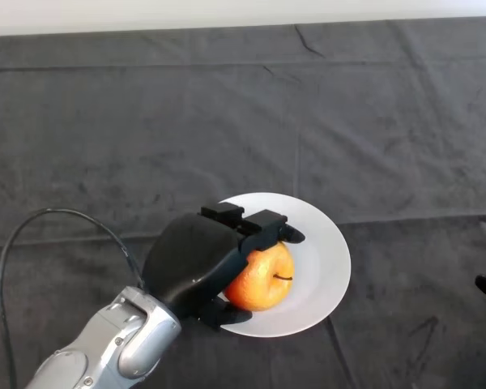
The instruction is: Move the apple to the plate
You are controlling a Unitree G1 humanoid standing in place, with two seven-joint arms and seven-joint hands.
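The silver-grey left arm enters from the lower left and reaches up and to the right over the table (105, 146). The black left hand (196, 261) sits over the left part of the white plate (328, 259). Its fingers (267, 229) curl over the top of the apple (263, 279), the thumb below it. The orange-yellow apple lies within the plate, stem pointing right.
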